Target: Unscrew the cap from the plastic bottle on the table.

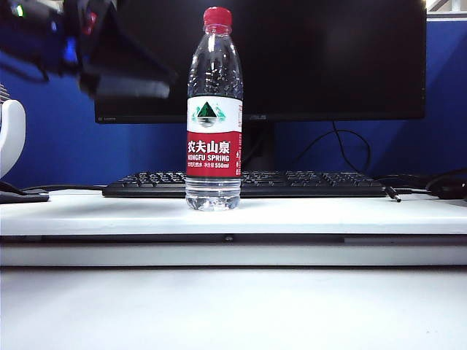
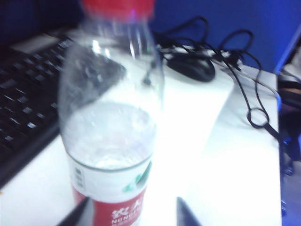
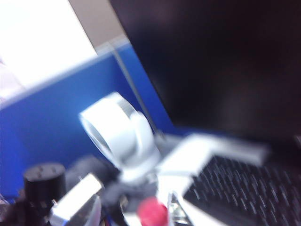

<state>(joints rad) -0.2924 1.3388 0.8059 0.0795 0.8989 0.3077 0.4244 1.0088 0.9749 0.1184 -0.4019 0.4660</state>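
Observation:
The plastic bottle (image 1: 214,124) stands upright on the white table (image 1: 306,215), in front of the keyboard. Its red cap (image 1: 217,17) is on the neck. My left arm is a dark blur at the upper left of the exterior view, beside the bottle's shoulder. In the left wrist view the left gripper (image 2: 131,215) is open, both dark fingertips still short of the bottle (image 2: 110,127). The right wrist view is blurred: the right gripper (image 3: 133,210) looks open, with nothing between its fingers.
A black keyboard (image 1: 292,184) lies behind the bottle, and a dark monitor (image 1: 328,58) stands behind that. A black mouse (image 2: 190,68) and looping cables (image 2: 256,115) lie to the right. A white round object (image 1: 11,135) stands at the far left.

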